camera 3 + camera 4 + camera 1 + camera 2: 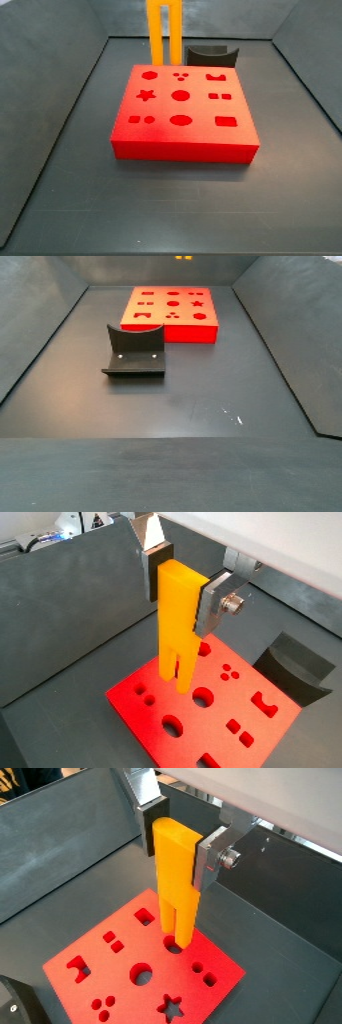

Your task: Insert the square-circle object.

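Note:
The square-circle object (174,632) is a tall orange-yellow bar. It hangs upright with its two prongs pointing down. My gripper (185,587) is shut on its upper part, one silver finger on each side, as both wrist views show (181,843). The bar (174,898) hangs over the flat red block (134,953) with shaped holes, its prong tips still well above it. In a side view the prongs (152,35) end well above the block's (198,108) far row of holes. The gripper itself is out of both side views.
The dark fixture (134,351) stands on the grey floor beside the red block (174,333). It also shows in another side view (211,53) and in a wrist view (297,667). Grey walls enclose the floor on all sides.

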